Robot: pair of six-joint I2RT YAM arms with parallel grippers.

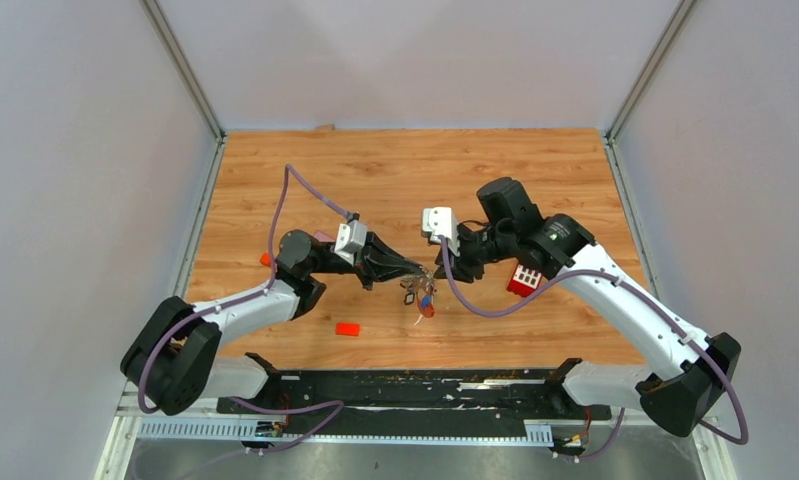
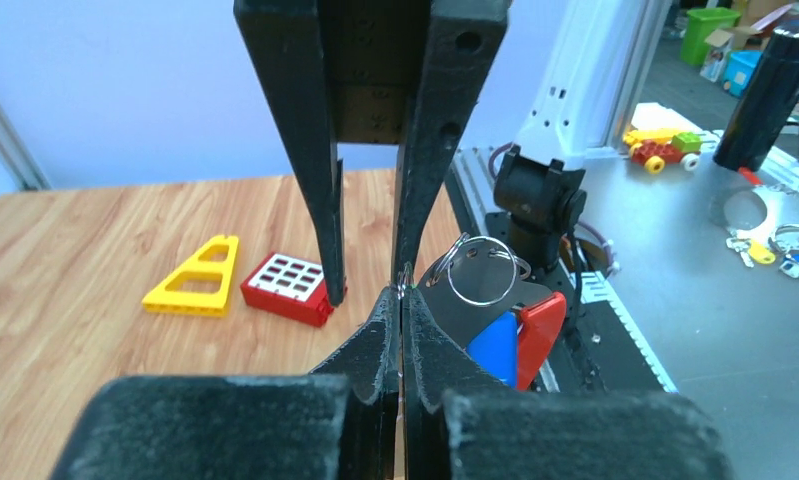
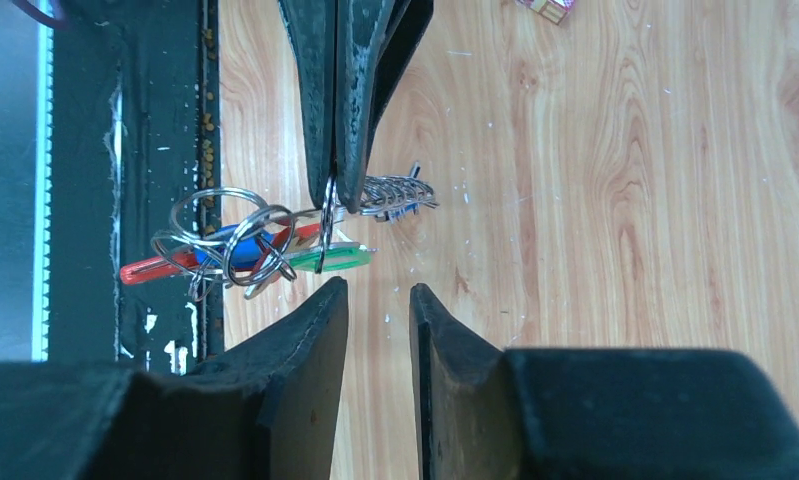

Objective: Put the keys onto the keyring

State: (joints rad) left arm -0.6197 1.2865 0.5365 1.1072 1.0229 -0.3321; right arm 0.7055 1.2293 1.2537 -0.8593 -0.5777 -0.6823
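1. The left gripper (image 2: 402, 297) has its jaws clenched, grasping a wire ring of the keyring bunch (image 3: 237, 245) (silver rings, red strap, grey chain-like strip).
2. The right gripper (image 3: 377, 292) has its jaws released and parted, holding nothing, just beside the bunch.
3. A green plastic key tag (image 3: 333, 261) and a blue plastic key tag (image 2: 495, 348) sit in the bunch.
4. The bunch is over the wooden bench (image 1: 395, 170), toward the middle of its near edge.

One keyring (image 1: 423, 298), one green-tagged key (image 3: 340, 260), one blue-tagged key (image 2: 495, 348), one red studded brick (image 2: 287, 288), one yellow brick (image 2: 195, 280), one red block (image 1: 347, 328) and one orange block (image 1: 265, 259) are counted.
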